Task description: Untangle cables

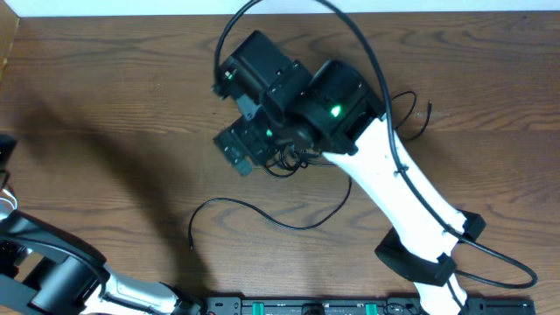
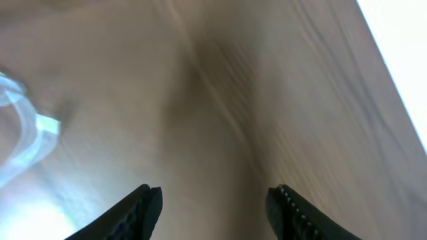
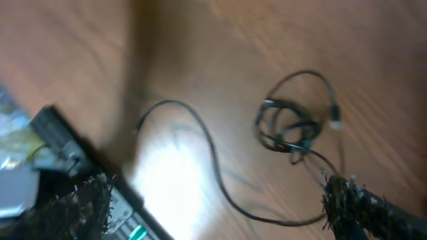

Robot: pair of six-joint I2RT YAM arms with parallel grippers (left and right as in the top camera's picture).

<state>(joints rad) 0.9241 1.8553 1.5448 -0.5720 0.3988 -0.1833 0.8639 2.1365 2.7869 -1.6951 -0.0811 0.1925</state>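
A small tangle of thin black cables (image 1: 289, 162) lies on the wooden table just below my right gripper (image 1: 238, 147). One long black strand (image 1: 262, 214) runs from the tangle in an arc to a plug end at the lower left. A thin loop (image 1: 413, 114) lies to the right of the arm. In the right wrist view the tangle (image 3: 290, 130) and the long strand (image 3: 200, 143) lie ahead of my right gripper (image 3: 220, 197), which is open, empty and above the table. My left gripper (image 2: 213, 197) is open and empty over bare wood. A white cable is in view at the left edge.
The right arm (image 1: 394, 184) crosses the table from the lower right. The left arm (image 1: 52, 262) sits at the lower left corner. A black rail with green lights (image 1: 306, 306) runs along the front edge. A blurred pale loop (image 2: 23, 137) shows at the left of the left wrist view.
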